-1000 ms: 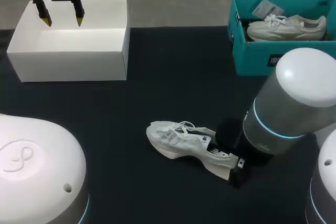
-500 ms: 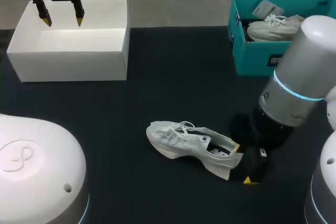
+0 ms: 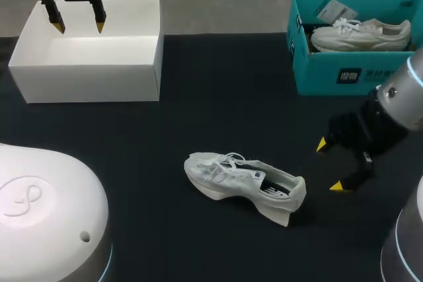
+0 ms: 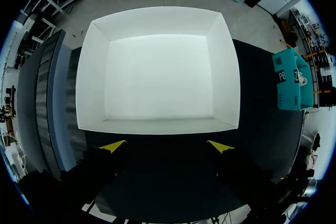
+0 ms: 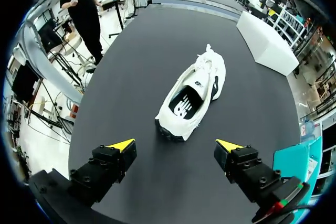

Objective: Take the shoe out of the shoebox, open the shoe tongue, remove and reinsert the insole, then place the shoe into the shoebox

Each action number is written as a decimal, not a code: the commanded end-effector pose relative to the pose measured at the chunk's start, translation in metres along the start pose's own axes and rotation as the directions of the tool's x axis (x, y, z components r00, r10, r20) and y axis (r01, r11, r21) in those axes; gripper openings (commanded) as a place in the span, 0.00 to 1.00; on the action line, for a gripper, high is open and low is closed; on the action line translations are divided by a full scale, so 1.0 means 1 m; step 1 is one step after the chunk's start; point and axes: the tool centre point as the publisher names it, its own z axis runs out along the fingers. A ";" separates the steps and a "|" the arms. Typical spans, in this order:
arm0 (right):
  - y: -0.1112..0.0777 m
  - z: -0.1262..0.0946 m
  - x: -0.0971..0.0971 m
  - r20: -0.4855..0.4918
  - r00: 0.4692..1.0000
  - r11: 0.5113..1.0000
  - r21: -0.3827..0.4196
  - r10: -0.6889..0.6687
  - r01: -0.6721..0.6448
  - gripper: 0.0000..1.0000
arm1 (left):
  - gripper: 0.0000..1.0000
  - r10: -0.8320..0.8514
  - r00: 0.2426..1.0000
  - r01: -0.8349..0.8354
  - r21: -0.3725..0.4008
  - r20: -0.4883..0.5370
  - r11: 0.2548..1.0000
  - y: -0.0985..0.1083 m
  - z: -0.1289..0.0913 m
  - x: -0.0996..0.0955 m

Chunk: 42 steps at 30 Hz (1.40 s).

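Our white shoe (image 3: 244,183) lies on its sole near the middle of the black table (image 3: 218,97), somewhat toward the near edge. Its toe points at the left edge and its heel at the right. It looks like soft mesh and padded fabric over a thick, wedge-shaped foam sole, with thin laces loose across the top. From the right wrist we see into its mouth, where a dark insole (image 5: 184,106) lies flat inside.

Our right gripper (image 3: 330,165) hangs just beyond the heel, toward the right edge, with its yellow-tipped fingers spread wide and nothing between them. We judge that it stands behind the heel, in line with the shoe, because that gives straight access to the opening and the tongue.

Our left gripper (image 3: 80,28) hovers over the white box (image 3: 86,70) at the far left corner, fingers apart and empty. The box is stiff, smooth card, rectangular and open-topped, with nothing in it. We take it for a separate box, with the arm parked clear of the work. A teal shoebox (image 3: 330,74) at the far right corner holds a second pale shoe (image 3: 360,34).
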 end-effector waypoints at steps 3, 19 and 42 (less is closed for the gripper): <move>-0.024 -0.021 0.021 0.162 0.984 0.792 -0.609 0.068 0.046 1.00 | 1.00 0.000 1.000 0.000 0.000 0.002 1.000 0.000 0.000 0.000; -0.051 -0.022 0.004 0.148 0.989 0.733 -0.669 -0.029 0.122 1.00 | 1.00 0.000 1.000 0.000 0.000 0.002 1.000 0.000 0.000 0.000; -0.059 -0.029 0.006 0.098 0.991 0.807 -0.590 0.086 -0.012 1.00 | 1.00 0.000 1.000 0.000 0.000 0.002 1.000 0.000 0.000 0.000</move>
